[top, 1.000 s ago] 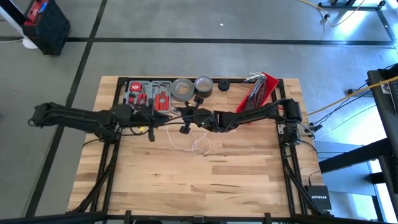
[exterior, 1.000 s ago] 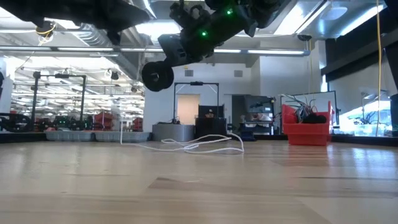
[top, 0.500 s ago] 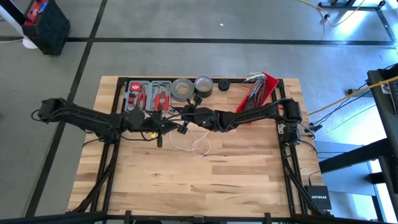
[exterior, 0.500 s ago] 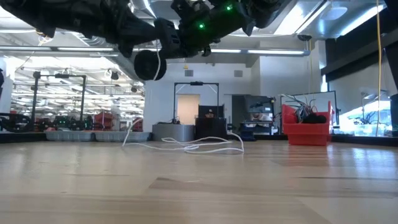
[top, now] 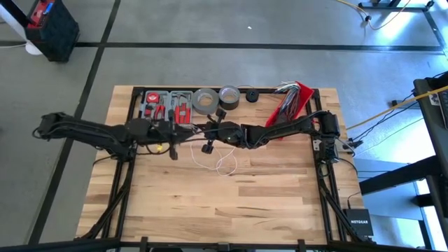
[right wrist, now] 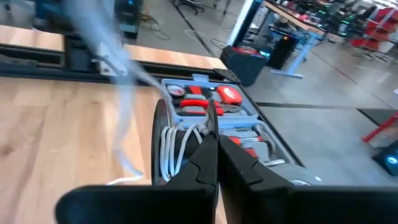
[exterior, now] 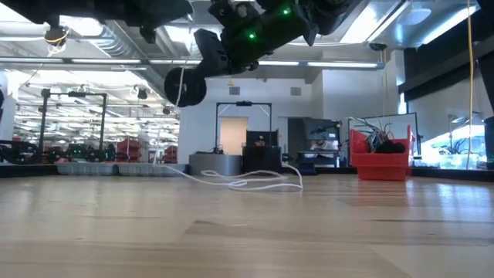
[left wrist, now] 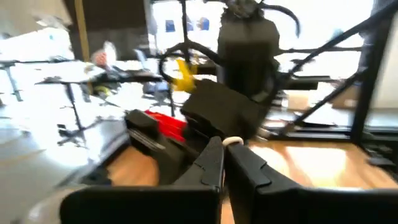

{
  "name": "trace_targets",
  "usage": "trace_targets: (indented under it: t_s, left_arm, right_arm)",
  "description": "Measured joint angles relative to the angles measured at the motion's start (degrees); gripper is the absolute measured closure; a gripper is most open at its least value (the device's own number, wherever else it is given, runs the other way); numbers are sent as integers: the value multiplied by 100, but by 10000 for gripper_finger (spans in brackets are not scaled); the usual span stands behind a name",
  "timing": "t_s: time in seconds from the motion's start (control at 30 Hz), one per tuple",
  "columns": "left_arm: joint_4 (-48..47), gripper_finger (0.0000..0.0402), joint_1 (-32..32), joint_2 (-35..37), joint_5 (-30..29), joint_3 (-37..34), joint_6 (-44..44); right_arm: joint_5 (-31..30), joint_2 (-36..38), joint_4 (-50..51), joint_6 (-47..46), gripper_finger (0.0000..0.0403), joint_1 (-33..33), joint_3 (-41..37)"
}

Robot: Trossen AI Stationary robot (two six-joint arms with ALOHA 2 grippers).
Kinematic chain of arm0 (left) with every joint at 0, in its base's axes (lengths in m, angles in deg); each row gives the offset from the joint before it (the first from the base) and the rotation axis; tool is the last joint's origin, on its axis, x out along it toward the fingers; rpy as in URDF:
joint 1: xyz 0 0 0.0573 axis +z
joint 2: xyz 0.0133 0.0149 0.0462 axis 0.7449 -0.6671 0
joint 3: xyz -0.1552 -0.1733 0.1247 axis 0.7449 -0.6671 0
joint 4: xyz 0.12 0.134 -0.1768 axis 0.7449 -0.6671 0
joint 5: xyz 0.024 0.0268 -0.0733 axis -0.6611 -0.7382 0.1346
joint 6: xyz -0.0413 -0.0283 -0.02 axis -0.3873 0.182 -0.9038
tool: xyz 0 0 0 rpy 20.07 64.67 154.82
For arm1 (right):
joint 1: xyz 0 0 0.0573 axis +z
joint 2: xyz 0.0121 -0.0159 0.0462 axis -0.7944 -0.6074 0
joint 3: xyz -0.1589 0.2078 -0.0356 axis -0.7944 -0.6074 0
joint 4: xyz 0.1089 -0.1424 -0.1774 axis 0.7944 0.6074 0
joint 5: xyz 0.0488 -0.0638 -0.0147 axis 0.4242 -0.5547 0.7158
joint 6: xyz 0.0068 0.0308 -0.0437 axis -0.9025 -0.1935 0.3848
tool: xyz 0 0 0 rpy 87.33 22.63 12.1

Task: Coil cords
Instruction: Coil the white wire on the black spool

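**Left gripper shut on the white cord, right gripper on the rim of the dark part it's wound round, mid-table, cord partly wound**

Left gripper (top: 171, 143) sits over the table's far-middle, just in front of the grey tool tray (top: 166, 105). Left wrist view: its fingers (left wrist: 208, 165) are pressed together with a small white bit of cord (left wrist: 234, 142) showing at the tips, so it's pinching the cord.

Right gripper (top: 208, 142) is just beside the left one, nearer the table centre, arm reaching in from the right side. Right wrist view: fingers (right wrist: 205, 158) closed tight, with several white cord loops (right wrist: 177, 146) lying side by side next to the fingertips, wrapped round a dark part. Can't tell exactly what that dark part is. A blurred white strand (right wrist: 109, 53) runs away from the loops.

The cord (top: 222, 162) on the table: loose loops lying on the wood just in front of the right gripper, near the middle. A strand goes up from that pile to the grippers. Low view shows the slack cord (exterior: 247, 181) flat on the tabletop and both arms hanging well above it; a thin white line crosses a round dark part (exterior: 185, 85) up there.

Far edge of the table: two grey tape rolls (top: 205, 101) just behind the grippers, a small black round piece (top: 251, 96), and a red bin with wires (top: 292, 101) at the far right
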State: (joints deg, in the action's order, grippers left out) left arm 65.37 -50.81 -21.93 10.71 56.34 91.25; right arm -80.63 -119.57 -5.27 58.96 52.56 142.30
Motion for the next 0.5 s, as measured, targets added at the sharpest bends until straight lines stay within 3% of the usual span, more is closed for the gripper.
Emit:
trace_targets:
  t_s: [0.13,0.5]
  left_arm:
    - [11,401,16,-88,-378,0,205]
    - [899,401,-93,-1236,-308,0,14]
  right_arm:
    - [439,0,-87,21,397,0,2]
    - [671,0,-281,3,397,2,-13]
